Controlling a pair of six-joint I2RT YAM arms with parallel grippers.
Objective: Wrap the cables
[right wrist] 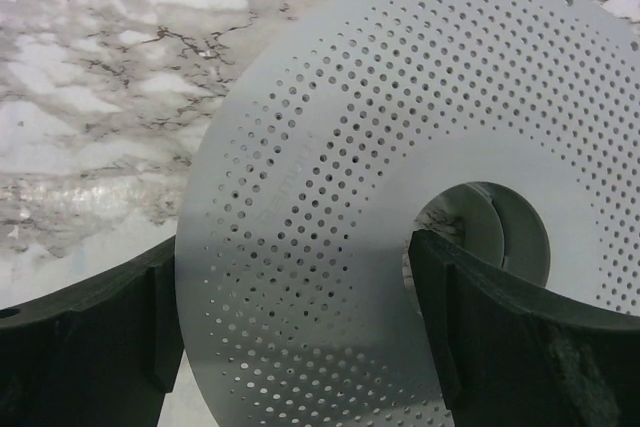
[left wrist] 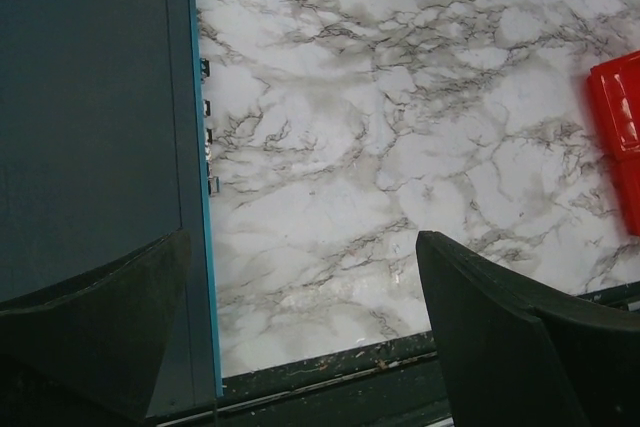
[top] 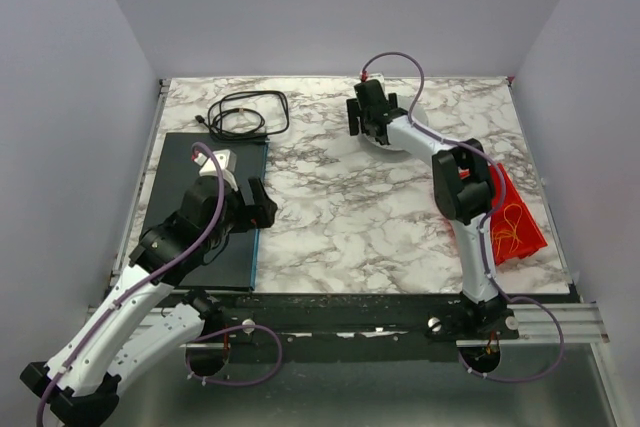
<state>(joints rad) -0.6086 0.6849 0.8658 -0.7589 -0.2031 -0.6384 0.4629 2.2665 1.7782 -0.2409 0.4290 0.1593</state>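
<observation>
Only your top camera showed the cable (top: 509, 226): a thread-thin pale yellow wire lying in loose loops on the red tray (top: 503, 190) at the right side of the table. It sat just beside the right arm and well apart from both pincers. The left wrist camera caught only a corner of that tray at its right edge, and the wire could not be made out there. The right wrist camera saw only the perforated grey disc (right wrist: 330, 177) and marble.

Your right gripper (top: 368, 119) hung over that disc at the far middle of the table. Its wrist view showed the jaws spread wide, one finger (right wrist: 90, 342) at the disc's left rim and the other in front of the round hole at its centre. You could not tell from it whether either finger touched the disc. Your left gripper (top: 262, 209) was over the right edge of the dark mat (top: 190, 177) at the near left, jaws wide apart with nothing between them. Its wrist view showed the mat's teal edge and bare marble below.

A black looped cord (top: 245, 114) lay at the far left, beyond the mat. The widest stretch of bare marble table (top: 340, 217) ran between the mat and the tray. Plain pale walls (top: 330, 7) closed in the left, far and right sides, hard against the table's edges. A dark metal rail (top: 350, 312) ran along the near edge, where the arm bases were bolted.
</observation>
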